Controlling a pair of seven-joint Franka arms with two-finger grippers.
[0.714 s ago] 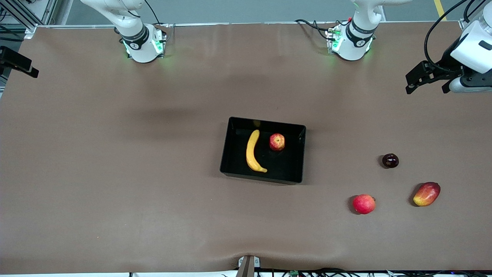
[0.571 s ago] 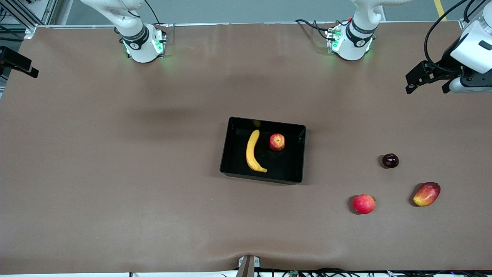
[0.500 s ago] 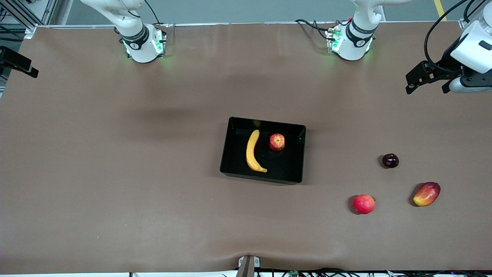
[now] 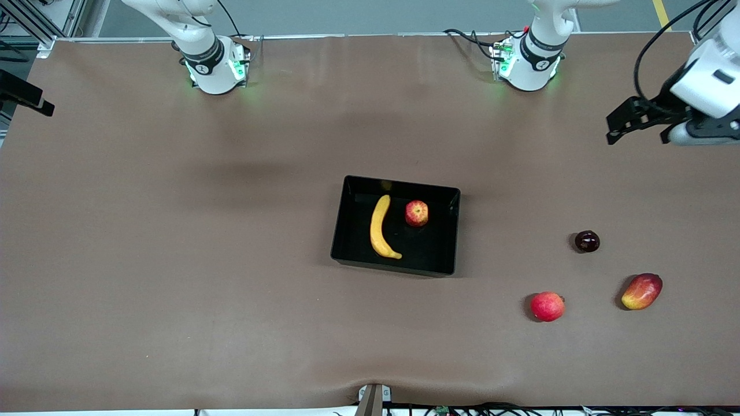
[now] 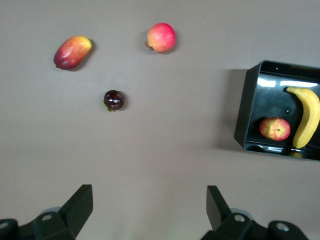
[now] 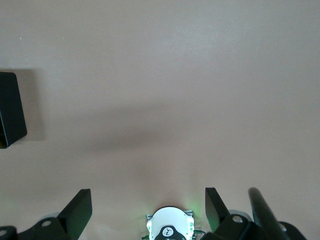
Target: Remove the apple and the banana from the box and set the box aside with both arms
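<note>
The black box [image 4: 435, 249] sits mid-table. Inside it lie the yellow banana [image 4: 379, 226] and, beside it, the red-yellow apple [image 4: 416, 213]. My left gripper [image 5: 149, 188] hangs open and empty high over the left arm's end of the table, and it shows at the edge of the front view [image 4: 620, 125]. Its wrist view takes in the box [image 5: 248, 105], the banana [image 5: 306, 116] and the apple [image 5: 274, 128]. My right gripper [image 6: 148, 190] is open and empty, up over bare table by its own base, with a corner of the box [image 6: 10, 110] in view.
Three loose fruits lie toward the left arm's end: a dark round fruit [image 4: 587, 241], a plain red round fruit [image 4: 547, 306] and a red-yellow mango [image 4: 641, 291], the last two nearer the front camera. The arm bases [image 4: 214, 66] [image 4: 527, 63] stand along the table's edge.
My left hand has barely moved. The box and all the fruits have not moved.
</note>
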